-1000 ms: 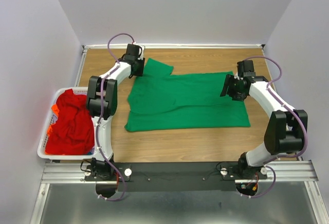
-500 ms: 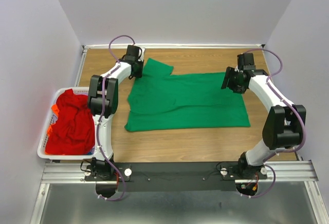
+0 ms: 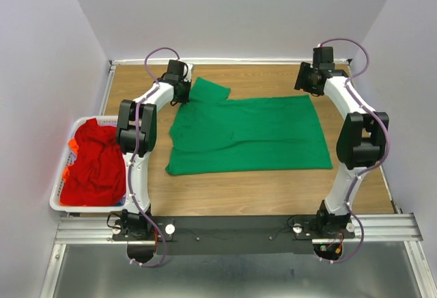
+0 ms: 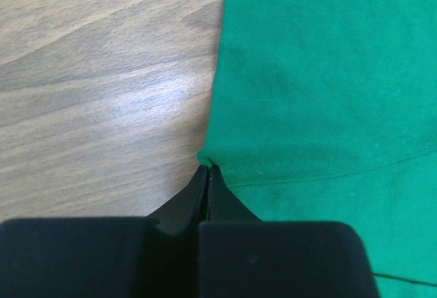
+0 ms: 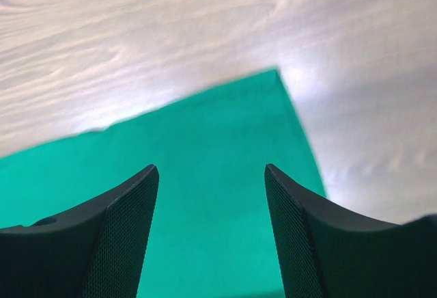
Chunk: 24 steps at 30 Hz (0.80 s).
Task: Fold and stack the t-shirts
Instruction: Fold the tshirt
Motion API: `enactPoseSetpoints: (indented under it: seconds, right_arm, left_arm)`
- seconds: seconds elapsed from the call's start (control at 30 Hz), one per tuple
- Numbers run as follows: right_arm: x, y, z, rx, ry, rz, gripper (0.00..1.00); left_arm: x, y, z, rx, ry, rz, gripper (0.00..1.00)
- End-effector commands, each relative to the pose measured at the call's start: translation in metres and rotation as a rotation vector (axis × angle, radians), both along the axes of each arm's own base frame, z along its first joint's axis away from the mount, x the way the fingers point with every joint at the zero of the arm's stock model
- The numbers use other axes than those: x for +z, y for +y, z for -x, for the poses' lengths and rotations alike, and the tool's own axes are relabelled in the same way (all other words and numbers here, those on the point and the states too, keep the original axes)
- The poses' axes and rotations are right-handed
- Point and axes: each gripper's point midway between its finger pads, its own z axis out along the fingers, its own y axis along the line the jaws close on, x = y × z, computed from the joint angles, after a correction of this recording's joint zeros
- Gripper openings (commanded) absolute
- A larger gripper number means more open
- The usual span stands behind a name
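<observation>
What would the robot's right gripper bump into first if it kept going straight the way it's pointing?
Probably the bright green cloth t-shirt, near its corner, lying flat on the wooden table. The right gripper has its jaws open around that corner, though depth is unclear.

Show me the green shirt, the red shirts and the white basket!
green shirt (image 3: 252, 134), top view, middle of its spread body.
red shirts (image 3: 92, 165), top view, middle of the heap.
white basket (image 3: 56, 202), top view, its near left rim.
</observation>
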Motion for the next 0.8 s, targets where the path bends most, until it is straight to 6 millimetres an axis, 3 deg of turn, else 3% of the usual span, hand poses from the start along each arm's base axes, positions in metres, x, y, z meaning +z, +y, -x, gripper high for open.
enactPoseSetpoints:
  seconds: [0.0, 0.13, 0.17, 0.2, 0.3, 0.53, 0.77]
  right_arm:
    - [-0.023, -0.015, -0.033, 0.109, -0.007, 0.078, 0.7]
    - [-0.04, -0.019, -0.045, 0.129, -0.006, 0.089, 0.65]
    - [-0.053, -0.014, -0.047, 0.147, 0.008, 0.071, 0.63]
    - [-0.053, -0.027, -0.051, 0.133, -0.008, 0.062, 0.6]
    - [-0.068, -0.027, -0.058, 0.169, -0.005, 0.058, 0.55]
    - [-0.084, -0.041, -0.063, 0.222, -0.005, 0.095, 0.51]
    - [-0.105, -0.043, -0.06, 0.285, 0.028, 0.118, 0.51]
  left_arm:
    - [-0.02, 0.006, 0.025, 0.005, 0.097, 0.0, 0.0]
    - [-0.018, 0.005, 0.024, 0.006, 0.083, 0.004, 0.0]
    - [-0.02, 0.007, 0.025, 0.01, 0.085, -0.002, 0.0]
    - [-0.021, 0.009, 0.026, 0.016, 0.084, -0.008, 0.0]
    - [-0.022, 0.014, 0.03, 0.031, 0.084, -0.034, 0.0]
    - [-0.013, 0.02, 0.03, 0.046, 0.063, -0.046, 0.0]
    - [-0.012, 0.021, 0.028, 0.048, 0.058, -0.045, 0.0]
